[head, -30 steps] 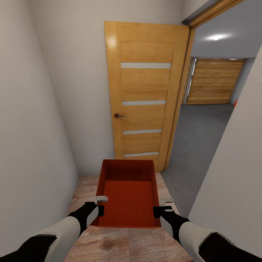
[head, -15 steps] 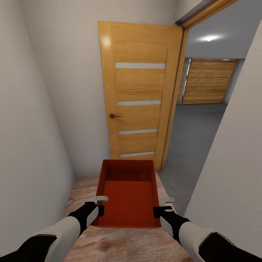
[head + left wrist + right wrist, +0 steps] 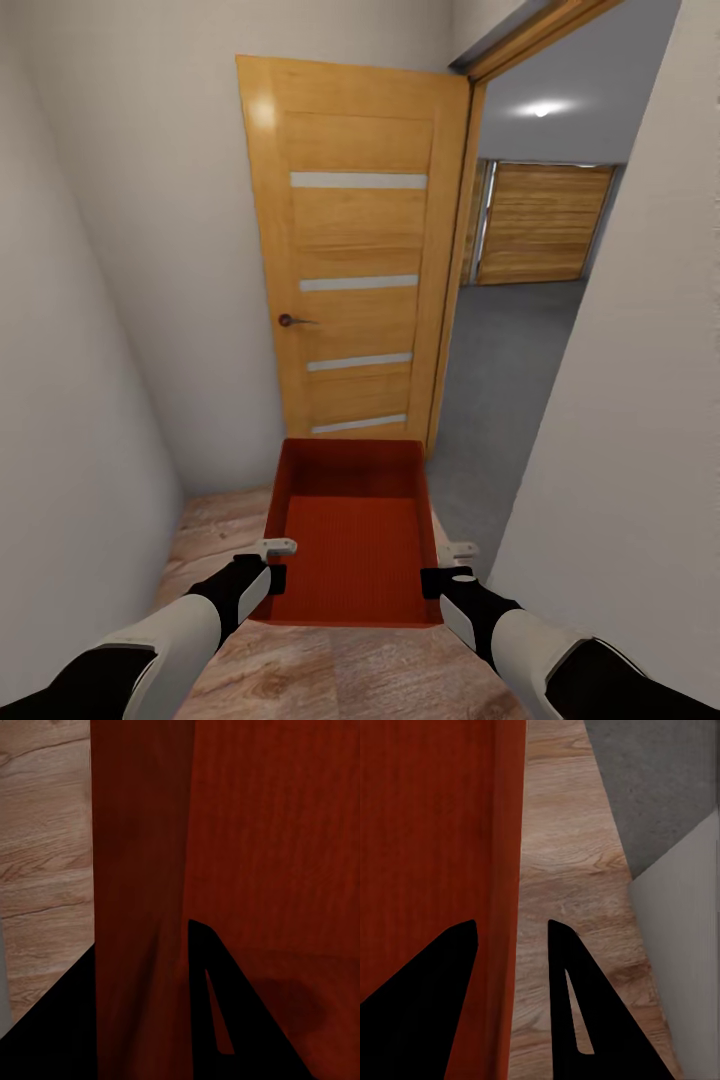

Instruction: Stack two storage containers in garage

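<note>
A red-orange open-top storage container (image 3: 350, 540) hangs in front of me above the wood-plank flooring (image 3: 215, 530), carried between both arms. My left gripper (image 3: 272, 562) is shut on its left side wall, and my right gripper (image 3: 447, 565) is shut on its right side wall. In the left wrist view the container wall (image 3: 139, 870) runs between the black fingers (image 3: 225, 1020) of the left gripper (image 3: 142, 1012). The right wrist view has the right gripper (image 3: 510, 1012) straddling the other wall (image 3: 506, 870). The container is empty.
A honey-wood door (image 3: 350, 260) with four frosted strips stands open straight ahead. To its right a doorway opens onto the garage's grey concrete floor (image 3: 500, 400) and a wooden garage door (image 3: 535, 225). White walls close in at the left (image 3: 70, 400) and right (image 3: 620, 420).
The whole picture has shifted left, so the camera has moved or turned right toward the doorway. The container and both grippers keep the same place in the view.
</note>
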### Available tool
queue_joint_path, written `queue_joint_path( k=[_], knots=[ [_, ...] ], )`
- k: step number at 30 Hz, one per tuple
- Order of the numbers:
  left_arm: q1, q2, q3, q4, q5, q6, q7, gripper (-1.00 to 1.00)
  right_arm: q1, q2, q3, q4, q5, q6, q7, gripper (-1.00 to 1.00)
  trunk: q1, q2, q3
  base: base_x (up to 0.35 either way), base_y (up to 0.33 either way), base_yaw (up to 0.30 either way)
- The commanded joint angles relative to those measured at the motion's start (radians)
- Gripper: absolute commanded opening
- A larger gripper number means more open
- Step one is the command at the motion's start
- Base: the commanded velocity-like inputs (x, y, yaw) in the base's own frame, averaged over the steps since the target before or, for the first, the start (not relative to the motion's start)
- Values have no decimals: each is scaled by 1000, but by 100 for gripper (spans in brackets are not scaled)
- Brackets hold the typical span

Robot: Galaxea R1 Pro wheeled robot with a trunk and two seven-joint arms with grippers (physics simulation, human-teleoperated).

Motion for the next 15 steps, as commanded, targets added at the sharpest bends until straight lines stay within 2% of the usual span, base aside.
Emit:
queue_joint_path(
  k=[1, 7, 15],
  knots=[
    [-1, 23, 10, -6, -23, -1, 9, -100, 0, 0, 15, 7, -17, 3, -5, -100, 1, -2, -2, 0, 0, -134],
    [-2, 25, 10, -7, -23, -2, 6, -100, 0, -1, 15, 7, -17, 3, -5, -100, 1, -2, -2, 0, 0, -112],
    [-1, 23, 9, -7, -23, -1, 4, -100, 0, -2, 15, 7, -17, 3, -5, -100, 1, -2, -2, 15, 21, -13]
  ],
)
